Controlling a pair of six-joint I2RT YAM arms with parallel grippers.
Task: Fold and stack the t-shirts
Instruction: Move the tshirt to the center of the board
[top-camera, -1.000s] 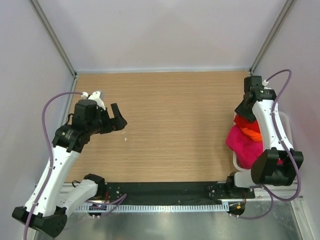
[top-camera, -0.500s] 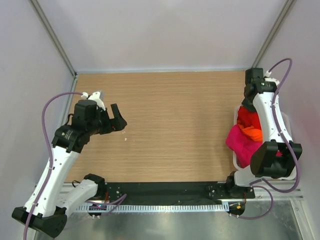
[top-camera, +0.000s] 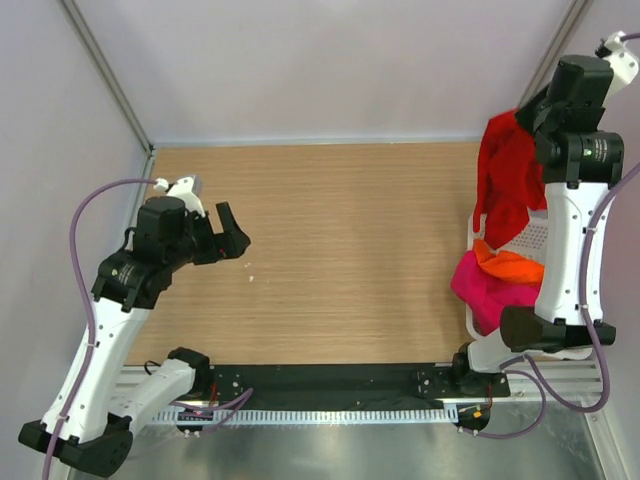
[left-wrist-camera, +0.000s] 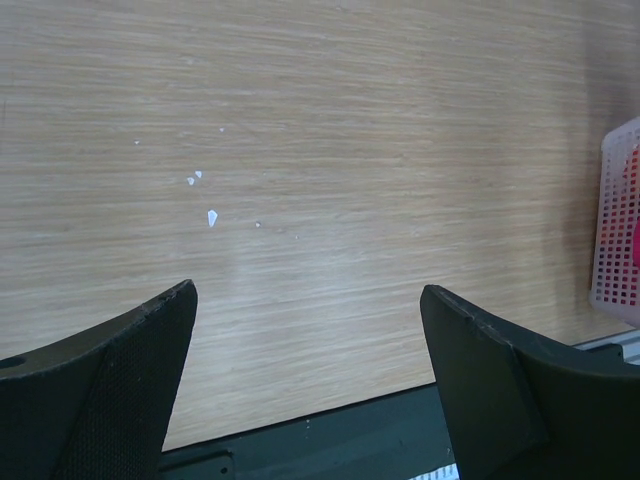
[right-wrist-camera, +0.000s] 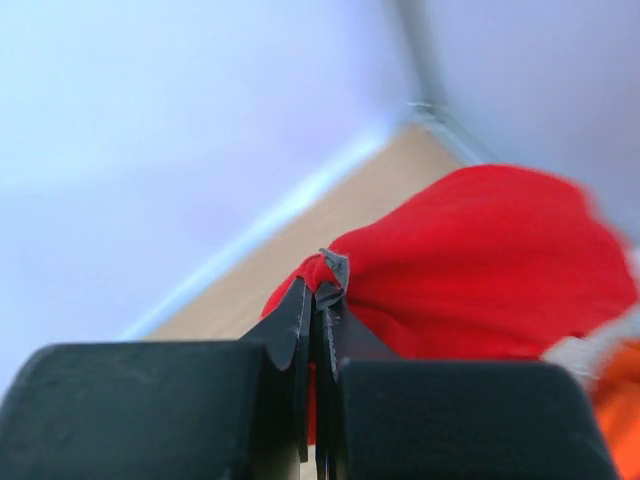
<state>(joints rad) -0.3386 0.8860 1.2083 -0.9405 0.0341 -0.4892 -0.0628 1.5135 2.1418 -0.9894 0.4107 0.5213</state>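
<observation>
A pale wood-grain worktop (top-camera: 350, 250) fills the floor of a booth with plain grey-white walls (top-camera: 320, 70). A dark strip (top-camera: 330, 380) runs along its near edge, where the two arms are bolted.

On the left, partway in, the left claw (left-wrist-camera: 307, 295) hovers over bare wood with its fingers wide apart and nothing between them. A few white specks (left-wrist-camera: 212, 217) lie on the wood below it.

On the right edge stands one white lattice basket (top-camera: 535, 235). The magenta t-shirt (top-camera: 485, 292) is bunched at its near end and bulges over the rim toward the worktop. Just beyond it, the orange t-shirt (top-camera: 510, 267) lies crumpled on top. Farther back, the red t-shirt (top-camera: 507, 175) hangs in a long, loose drape from the right claw (right-wrist-camera: 318, 295), which is held high near the far right corner. The fingers are pressed together on a pinch of the red cloth. Its lower end reaches down to the basket, close to the orange t-shirt.

That makes three t-shirts, one in each colour: two in the basket and one held above it.
</observation>
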